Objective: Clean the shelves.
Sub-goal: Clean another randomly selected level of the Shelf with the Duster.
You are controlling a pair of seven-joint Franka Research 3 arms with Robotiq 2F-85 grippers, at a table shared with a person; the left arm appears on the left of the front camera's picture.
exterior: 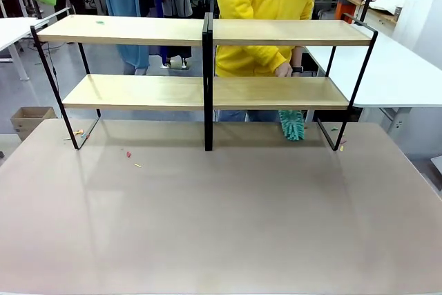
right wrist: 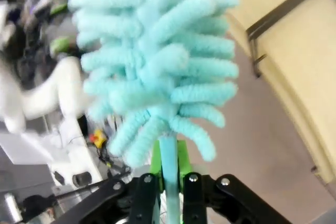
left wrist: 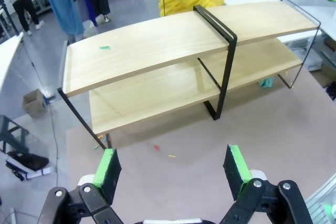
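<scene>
Front view. The shelves (exterior: 207, 60) stand on the far half of the brown surface (exterior: 221, 226): two tiers of light boards in a thin black frame, split by a black centre divider. A person in a yellow jacket (exterior: 262, 5) stands just behind the right half, with one hand (exterior: 283, 69) low behind the right bay, above the lower board. A teal brush (exterior: 291, 124) hangs below that board, reaching down to the surface; the board hides whether the hand holds it. Small coloured scraps (exterior: 128, 154) lie on the surface by the left frame leg, and a green scrap (exterior: 100, 22) sits on the top left board. A cardboard box (exterior: 27, 119) is on the floor at left, and a white table (exterior: 407, 67) is at right.

Left wrist view. We look down on the shelves from their left end. The left gripper (left wrist: 170, 156) hangs above the surface with its jaws spread and nothing between them. The scraps lie between it and the shelves.

Right wrist view. The right gripper (right wrist: 169, 158) is pressed together on the thin handle of a duster (right wrist: 157, 51). The duster's fluffy teal head blocks most of what lies ahead. A board of the shelves and a black frame bar show at right. The blurred white shapes at left we cannot tell.
</scene>
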